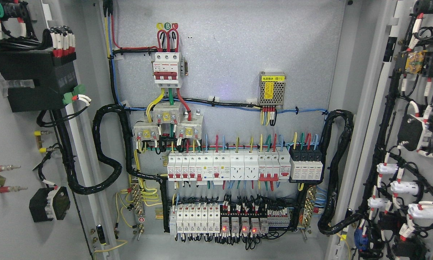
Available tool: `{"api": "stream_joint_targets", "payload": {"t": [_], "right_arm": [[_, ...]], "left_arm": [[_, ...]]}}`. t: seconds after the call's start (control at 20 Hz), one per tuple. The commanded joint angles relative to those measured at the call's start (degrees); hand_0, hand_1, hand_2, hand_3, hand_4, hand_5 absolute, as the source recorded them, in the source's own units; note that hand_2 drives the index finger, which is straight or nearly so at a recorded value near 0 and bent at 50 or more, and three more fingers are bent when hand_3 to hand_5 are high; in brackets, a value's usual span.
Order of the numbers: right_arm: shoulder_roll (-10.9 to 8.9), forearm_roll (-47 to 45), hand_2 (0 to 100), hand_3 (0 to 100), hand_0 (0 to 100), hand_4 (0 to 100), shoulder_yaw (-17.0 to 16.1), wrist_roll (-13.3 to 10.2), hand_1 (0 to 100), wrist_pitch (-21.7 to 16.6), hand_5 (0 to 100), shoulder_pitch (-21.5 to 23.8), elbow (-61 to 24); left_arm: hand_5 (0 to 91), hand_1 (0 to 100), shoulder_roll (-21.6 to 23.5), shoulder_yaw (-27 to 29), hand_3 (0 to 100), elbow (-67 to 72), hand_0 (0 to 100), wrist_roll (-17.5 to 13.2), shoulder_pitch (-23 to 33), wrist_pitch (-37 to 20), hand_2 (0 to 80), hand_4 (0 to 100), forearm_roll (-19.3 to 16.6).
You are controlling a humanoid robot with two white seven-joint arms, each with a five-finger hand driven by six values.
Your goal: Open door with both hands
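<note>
An electrical cabinet stands wide open in front of me. Its left door (7, 151) is swung out to the left, showing its inner face with a black module (36, 77) and cable loom. The right door (379, 119) is swung out to the right, its inner face carrying black and white components and wiring. Between the doors lies the grey back panel (238, 54) with a white three-pole breaker (167, 70) with a red switch, a row of white breakers (227, 166) and a lower relay row (231, 220) with red lights. Neither of my hands nor arms shows in the head view.
Thick black cable looms (104, 155) hang from both door hinges into the cabinet. A small perforated power supply (272, 90) with a yellow label sits upper right on the panel. Loose yellow wires (130, 202) trail at the lower left.
</note>
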Motion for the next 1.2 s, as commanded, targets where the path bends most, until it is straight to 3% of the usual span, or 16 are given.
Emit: {"api": "stream_joint_targets", "payload": {"t": [0.0, 0.2, 0.4, 0.95, 1.15], "right_arm": [[-0.12, -0.17, 0, 0, 22, 0, -3.18, 0.02, 0, 0.17, 0, -1.65, 3.83], [-0.12, -0.26, 0, 0, 22, 0, -3.26, -0.16, 0, 0.08, 0, -2.71, 4.37], [0.23, -0.26, 0, 0, 22, 0, -3.26, 0.02, 0, -0.18, 0, -2.63, 4.37], [-0.12, -0.26, 0, 0, 22, 0, -3.79, 0.10, 0, -3.17, 0, -1.31, 4.37], [0.14, -0.26, 0, 0, 22, 0, -3.88, 0.28, 0, -3.17, 0, 0.10, 4.45]], "left_arm": [[0.0, 0, -0.63, 5.94, 3, -11.37, 30, -0.03, 0.66, -1.02, 2.7, 4, 0.26], [0.0, 0, -1.52, 8.65, 3, -11.19, 30, -0.03, 1.10, -1.03, 2.7, 4, 0.79], [0.0, 0, -1.17, 12.61, 3, -9.44, 30, -0.12, 1.45, -0.50, 2.7, 4, 3.69], [0.0, 0, -0.99, 14.46, 3, -3.28, 30, -0.21, -0.22, 2.14, 2.8, 4, 3.87], [0.0, 0, -0.99, 17.97, 3, -2.76, 30, -0.38, -1.53, 6.96, 2.8, 4, 6.67]]}}
